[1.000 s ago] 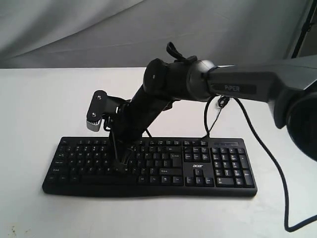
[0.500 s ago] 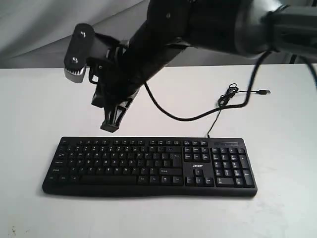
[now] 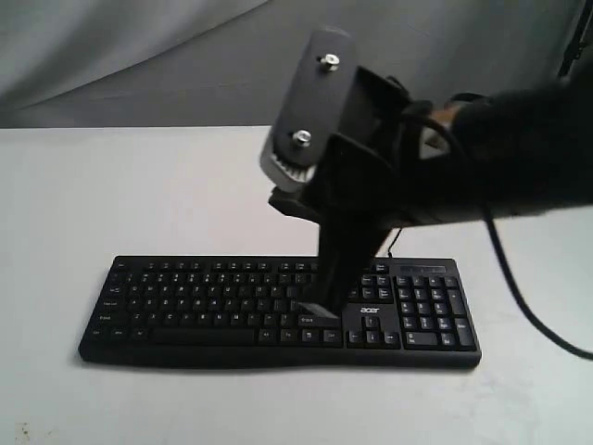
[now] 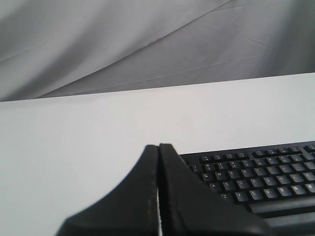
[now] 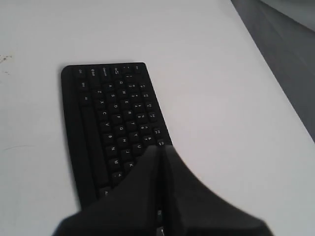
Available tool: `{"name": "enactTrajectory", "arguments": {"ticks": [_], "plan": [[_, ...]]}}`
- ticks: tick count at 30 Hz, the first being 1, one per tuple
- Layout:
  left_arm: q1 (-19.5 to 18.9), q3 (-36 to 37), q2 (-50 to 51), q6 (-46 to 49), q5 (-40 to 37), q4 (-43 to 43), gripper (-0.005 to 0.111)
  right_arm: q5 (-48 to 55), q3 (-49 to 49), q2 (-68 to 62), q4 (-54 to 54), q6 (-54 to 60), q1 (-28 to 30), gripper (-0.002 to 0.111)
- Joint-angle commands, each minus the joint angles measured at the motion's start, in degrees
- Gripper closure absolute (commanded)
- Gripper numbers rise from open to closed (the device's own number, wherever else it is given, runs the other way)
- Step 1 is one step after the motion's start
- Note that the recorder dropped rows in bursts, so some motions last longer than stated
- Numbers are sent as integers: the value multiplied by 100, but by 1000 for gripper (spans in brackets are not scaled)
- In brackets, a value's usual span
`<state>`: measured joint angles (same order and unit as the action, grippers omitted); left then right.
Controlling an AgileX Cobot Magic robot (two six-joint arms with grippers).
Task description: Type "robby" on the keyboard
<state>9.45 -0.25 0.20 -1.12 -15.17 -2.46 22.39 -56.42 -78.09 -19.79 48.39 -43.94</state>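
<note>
The black keyboard lies across the front of the white table, its acer logo beside the number pad. My right gripper points steeply down over the keys at the right end of the letter block, jaws shut and holding nothing; its tip is well clear of the keys. In the right wrist view the shut right gripper covers part of the keyboard. In the left wrist view the left gripper is shut and empty, off the left end of the keyboard. The exterior view does not show it.
A grey cloth backdrop hangs behind the table. A black cable trails from the right arm down to the table at the right. The arm's bulk hides the table behind the keyboard's right half.
One second ago the right gripper was down on the lower letter keys. It then rose behind the keyboard's left half, and now it has swung right and further up, high over the right end of the letter block.
</note>
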Motion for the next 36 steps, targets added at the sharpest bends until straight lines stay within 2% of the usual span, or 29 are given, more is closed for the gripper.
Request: {"name": "enactTrajectory", "arguments": {"ticks": [1, 4, 17, 24, 27, 28, 29, 30, 31, 32, 33, 36], "plan": [[36, 25, -20, -16, 33, -27, 107, -567, 710, 685, -136, -200, -1, 108], [36, 25, -20, -16, 33, -27, 107, -542, 837, 933, -407, -200, -1, 108], [36, 25, -20, -16, 33, -27, 107, -583, 837, 986, -418, -200, -13, 108], [36, 25, -20, -16, 33, -27, 107, -1208, 837, 1438, -493, -214, 147, 108], [36, 25, -20, -16, 33, -27, 107, -1472, 837, 1883, -866, -996, 742, 108], [36, 25, -20, -16, 33, -27, 107, -1423, 863, 2238, -909, -1704, 1318, 108], [36, 25, -20, -16, 33, -27, 107, -1370, 921, 2389, -909, -1879, 1562, 108], [36, 25, -20, -16, 33, -27, 107, -1191, 1102, 2808, -950, -2035, 2165, 108], [36, 25, -20, -16, 33, -27, 107, -1097, 1199, 3037, -950, -2059, 2398, 108], [36, 25, -20, -16, 33, -27, 107, -987, 1527, 3552, -950, -2059, 2927, 108], [36, 25, -20, -16, 33, -27, 107, -957, 1681, 3787, -950, -2059, 3126, 108], [36, 25, -20, -16, 33, -27, 107, -1142, 2778, 5293, -950, -2229, 4275, 108]]}}
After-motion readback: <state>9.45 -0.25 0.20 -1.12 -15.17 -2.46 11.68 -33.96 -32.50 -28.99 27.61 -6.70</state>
